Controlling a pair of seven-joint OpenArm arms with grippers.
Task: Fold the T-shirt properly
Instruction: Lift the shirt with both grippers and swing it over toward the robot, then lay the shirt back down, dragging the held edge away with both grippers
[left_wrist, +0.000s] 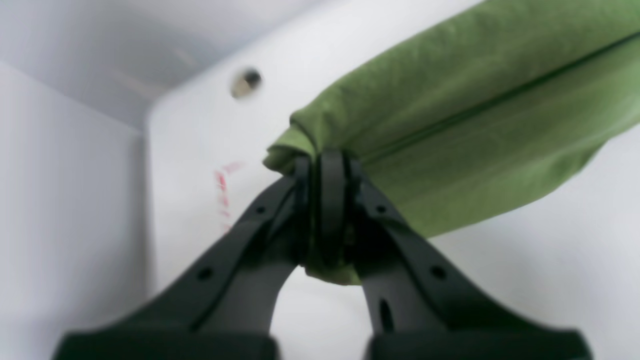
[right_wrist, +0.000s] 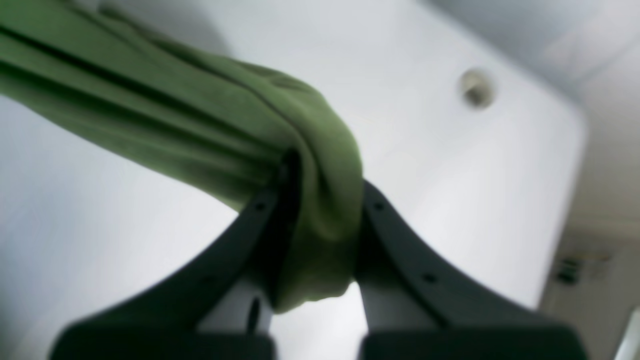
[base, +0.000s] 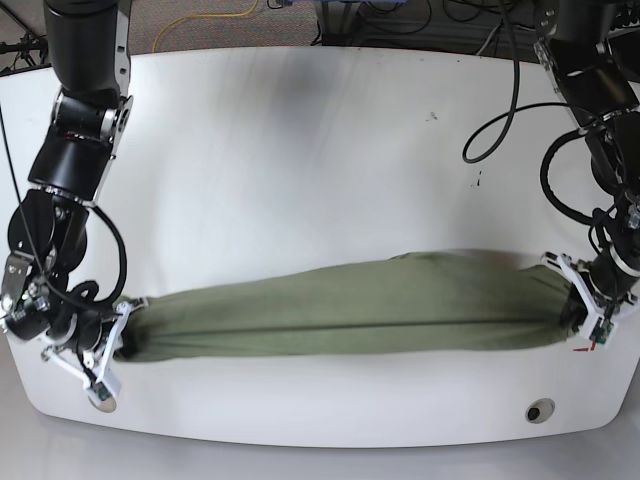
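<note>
Olive cotton, the T-shirt (base: 350, 305) hangs stretched in a long band between both arms near the white surface's (base: 300, 150) front edge. The left gripper (left_wrist: 325, 200) and right gripper (right_wrist: 320, 220) each have their jaws clamped on a bunched end. Seemingly mid-fold; next, lay it down evenly.

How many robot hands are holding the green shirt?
2. The left gripper pinches one bunched end of the T-shirt, at the base view's right. The right gripper pinches the other end, at that view's left.
</note>
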